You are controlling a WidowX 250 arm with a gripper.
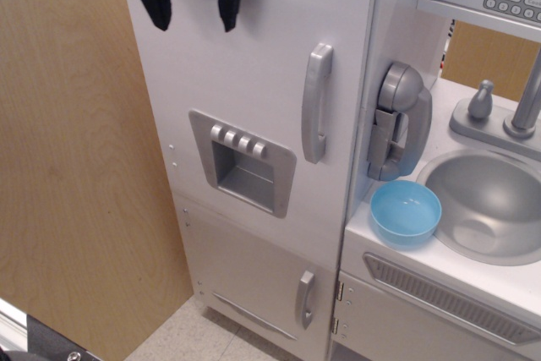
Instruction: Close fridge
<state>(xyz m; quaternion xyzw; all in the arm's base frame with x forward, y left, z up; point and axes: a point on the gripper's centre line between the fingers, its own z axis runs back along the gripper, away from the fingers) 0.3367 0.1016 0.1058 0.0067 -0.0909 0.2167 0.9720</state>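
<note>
Standing tall against a light wooden panel (68, 166), the fridge (254, 65) is filling the middle of the view, its large white door lying flush with the cabinet front so that no dark gap is showing along its right edge. Running down the door's right side is the grey vertical handle (316, 103), and sitting lower on the door is the grey dispenser panel (243, 161), with four small buttons lining the top of its recess. Below the big door, the smaller white lower door (254, 281) is sitting shut as well, its short grey handle (304, 299) placed near its right edge. To the right, the grey sink basin (494, 205) is taking up the white counter, with a grey faucet (528, 103) rising behind it. Hanging on the cabinet's side wall, between fridge and sink, is a grey toy phone (399, 120). Resting on the counter corner just beside the sink is a light blue bowl (406, 211), upright and showing nothing inside. At the top of the view, the black gripper (191, 6) is hovering in front of the upper part of the door, its two fingers (158, 4) spread apart, pointing downward and pinching nothing. Peeking in at the upper right is the microwave keypad (511, 2).
</note>
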